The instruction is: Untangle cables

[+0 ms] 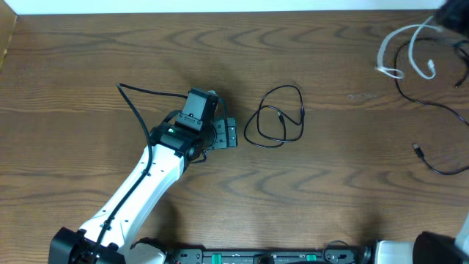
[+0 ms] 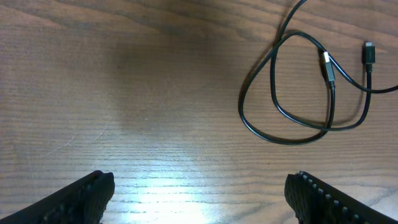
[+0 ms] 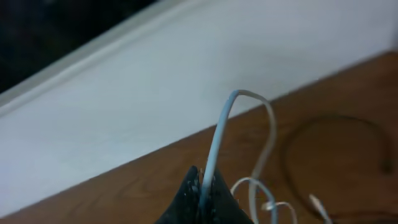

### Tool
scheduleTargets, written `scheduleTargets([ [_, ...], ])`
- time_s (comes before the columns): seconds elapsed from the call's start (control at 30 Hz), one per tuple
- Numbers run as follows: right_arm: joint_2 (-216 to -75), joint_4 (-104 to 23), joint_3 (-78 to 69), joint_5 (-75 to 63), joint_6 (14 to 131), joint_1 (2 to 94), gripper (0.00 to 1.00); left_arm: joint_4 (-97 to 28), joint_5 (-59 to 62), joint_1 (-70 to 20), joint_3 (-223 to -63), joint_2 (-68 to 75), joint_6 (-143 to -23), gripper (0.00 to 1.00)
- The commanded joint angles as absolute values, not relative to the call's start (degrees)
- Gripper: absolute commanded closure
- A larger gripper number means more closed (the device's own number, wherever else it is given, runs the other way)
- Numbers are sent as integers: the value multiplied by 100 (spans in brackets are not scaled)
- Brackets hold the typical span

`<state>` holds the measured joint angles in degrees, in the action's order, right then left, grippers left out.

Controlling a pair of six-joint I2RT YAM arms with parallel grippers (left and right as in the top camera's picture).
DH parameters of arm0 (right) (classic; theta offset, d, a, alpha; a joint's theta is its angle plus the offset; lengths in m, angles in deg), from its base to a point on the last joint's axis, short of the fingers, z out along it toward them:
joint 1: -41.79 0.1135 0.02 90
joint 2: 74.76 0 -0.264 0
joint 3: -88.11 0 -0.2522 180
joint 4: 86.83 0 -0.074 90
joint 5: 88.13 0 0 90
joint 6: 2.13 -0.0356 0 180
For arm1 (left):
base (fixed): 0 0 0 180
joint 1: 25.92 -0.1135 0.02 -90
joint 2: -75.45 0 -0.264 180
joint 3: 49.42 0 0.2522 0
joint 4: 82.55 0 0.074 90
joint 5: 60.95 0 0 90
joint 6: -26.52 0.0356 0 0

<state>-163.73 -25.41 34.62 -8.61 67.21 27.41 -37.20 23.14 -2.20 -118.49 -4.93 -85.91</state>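
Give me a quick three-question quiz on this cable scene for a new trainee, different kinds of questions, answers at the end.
1. True or false: the left claw is open and holds nothing.
2. What does the right claw pinch? A. a black cable B. a white cable C. nothing
3. Fill the gap: the looped cable lying ahead of the left claw is ___ in colour.
Key: 1 true. 2 B, the white cable. 3 black.
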Motion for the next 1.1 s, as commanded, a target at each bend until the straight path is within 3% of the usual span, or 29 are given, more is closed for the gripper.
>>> scheduleTargets([
  [0.0,-16458,-2523,3472,-730,6823,2042,99,-3709,2303,-244,-11825,-493,-8559,7],
  [0.37,-16958,-2626,3470,-260,6823,208,99,-3709,2303,-244,-11825,-493,-8559,7],
  [0.53,-17334,-2908,3470,477,6825,-91,99,-3711,2303,-244,-11825,-493,-8559,7],
  [0.87,-18711,-3459,3470,669,6996,-190,98,-3711,2303,-244,-11825,-493,-8559,7],
  [0.9,-18853,-3455,3468,669,6996,-190,83,-3711,2303,-244,-11825,-493,-8559,7],
  [0.93,-18991,-3450,3468,669,6996,-190,60,-3711,2303,-244,-11825,-493,-8559,7],
  [0.97,-19098,-3437,3468,667,6994,-190,13,-3711,2303,-244,-11825,-493,-8559,7],
  [1.0,-19197,-3404,3468,667,6992,-185,1,-3711,2301,-244,-11825,-493,-8559,7],
  [1.07,-19310,-3326,3468,667,6967,-172,1,-3711,2301,-244,-11825,-493,-8559,7],
])
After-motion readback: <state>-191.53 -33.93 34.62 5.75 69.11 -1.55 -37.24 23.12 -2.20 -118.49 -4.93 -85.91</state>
